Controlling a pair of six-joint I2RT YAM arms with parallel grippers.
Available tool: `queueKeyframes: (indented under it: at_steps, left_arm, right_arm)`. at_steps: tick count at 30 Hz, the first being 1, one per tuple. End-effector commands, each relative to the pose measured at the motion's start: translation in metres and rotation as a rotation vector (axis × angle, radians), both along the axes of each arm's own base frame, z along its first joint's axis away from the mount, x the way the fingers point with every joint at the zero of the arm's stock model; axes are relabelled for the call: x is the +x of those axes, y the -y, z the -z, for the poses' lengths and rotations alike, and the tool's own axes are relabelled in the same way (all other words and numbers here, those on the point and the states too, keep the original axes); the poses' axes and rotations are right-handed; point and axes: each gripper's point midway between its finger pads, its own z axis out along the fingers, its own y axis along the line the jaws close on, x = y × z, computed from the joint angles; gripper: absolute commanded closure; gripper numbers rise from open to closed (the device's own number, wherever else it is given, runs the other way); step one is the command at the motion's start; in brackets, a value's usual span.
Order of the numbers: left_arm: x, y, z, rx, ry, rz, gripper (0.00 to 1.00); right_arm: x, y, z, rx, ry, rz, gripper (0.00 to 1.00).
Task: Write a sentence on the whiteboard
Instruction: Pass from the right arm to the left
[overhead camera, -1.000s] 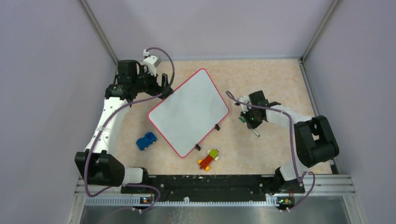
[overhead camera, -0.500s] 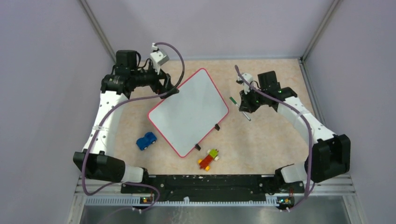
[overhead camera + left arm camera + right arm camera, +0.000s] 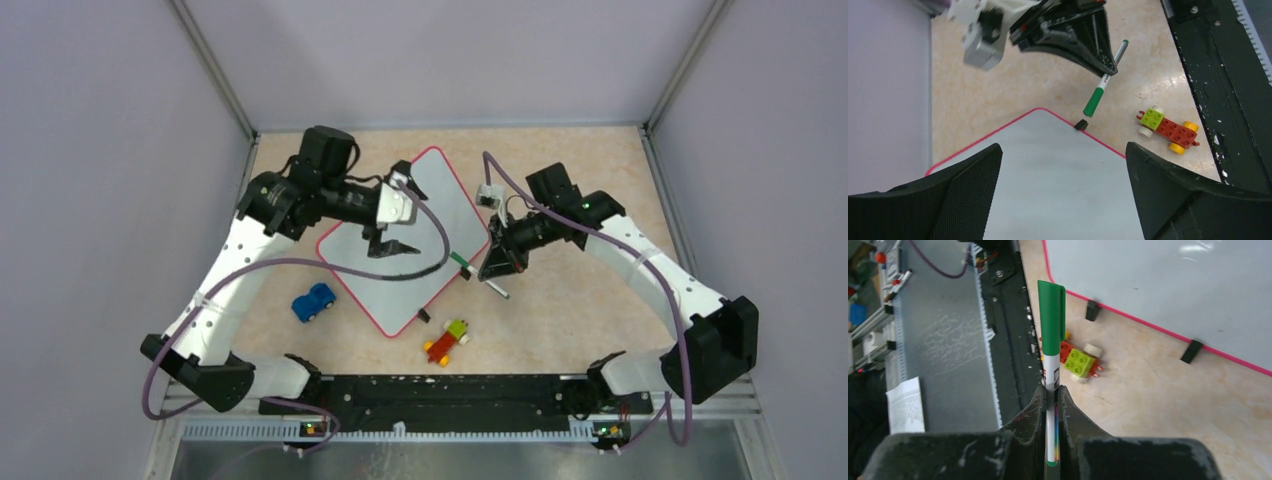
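Note:
The whiteboard (image 3: pixel 440 215) lies tilted on the table, white with a red-pink rim, and its face is blank; no sentence is in view. My left gripper (image 3: pixel 387 245) hangs open above the board's middle, and in the left wrist view its gripper (image 3: pixel 1063 150) frames bare whiteboard (image 3: pixel 1048 175). My right gripper (image 3: pixel 497 262) is shut on a capped green-and-white marker (image 3: pixel 478 277) just off the board's right edge. In the right wrist view the marker (image 3: pixel 1052 350) sticks out past the gripper (image 3: pixel 1051 390), cap end forward, with the whiteboard (image 3: pixel 1158 280) beyond.
A blue toy car (image 3: pixel 314 301) sits left of the board's near corner. A red, yellow and green brick car (image 3: pixel 447 341) lies right of that corner, near the black base rail (image 3: pixel 440 390). Small black clips (image 3: pixel 1092 310) stick out from the board's rim.
The left arm swung from the board's far-left corner to above its middle, gripper still open. The right arm carried the marker in from the right to the board's right edge.

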Motion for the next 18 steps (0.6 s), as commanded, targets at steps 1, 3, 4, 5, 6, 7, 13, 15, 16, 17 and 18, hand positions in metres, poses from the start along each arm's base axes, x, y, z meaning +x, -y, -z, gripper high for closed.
queueKeyframes:
  at_steps: [1,3,4,5,6,7,13,15,16,17,18]
  left_arm:
    - [-0.037,0.019,0.012,0.078,0.164,0.192,0.05]
    - [-0.058,0.033,0.026,0.117,0.180,0.275,0.08]
    - [-0.064,0.037,0.035,0.143,0.181,0.298,0.12]
    - [-0.071,0.041,0.042,0.162,0.183,0.322,0.15]
    - [-0.074,0.044,0.049,0.183,0.190,0.331,0.18]
    - [-0.077,0.048,0.056,0.195,0.188,0.342,0.22]
    - [-0.076,0.064,0.079,0.240,0.168,0.342,0.37]
    - [-0.074,0.068,0.082,0.239,0.187,0.333,0.40]
    - [-0.073,0.069,0.082,0.235,0.195,0.328,0.40]
    - [-0.072,0.069,0.084,0.235,0.196,0.327,0.41]
    - [-0.072,0.070,0.086,0.236,0.192,0.330,0.42]
  right_arm:
    - [-0.033,-0.014,-0.031,0.116,-0.022,-0.139,1.00]
    - [-0.042,-0.018,-0.033,0.123,-0.024,-0.172,1.00]
    - [-0.045,-0.019,-0.035,0.127,-0.025,-0.184,1.00]
    - [-0.048,-0.020,-0.035,0.127,-0.026,-0.191,1.00]
    - [-0.050,-0.020,-0.035,0.126,-0.023,-0.198,1.00]
    - [-0.052,-0.020,-0.036,0.126,-0.022,-0.205,1.00]
    - [-0.067,-0.021,-0.040,0.152,-0.051,-0.248,1.00]
    - [-0.070,-0.021,-0.040,0.155,-0.057,-0.260,1.00]
    - [-0.072,-0.021,-0.040,0.156,-0.056,-0.266,1.00]
    - [-0.073,-0.021,-0.039,0.154,-0.058,-0.271,1.00]
    - [-0.074,-0.022,-0.039,0.154,-0.057,-0.273,1.00]
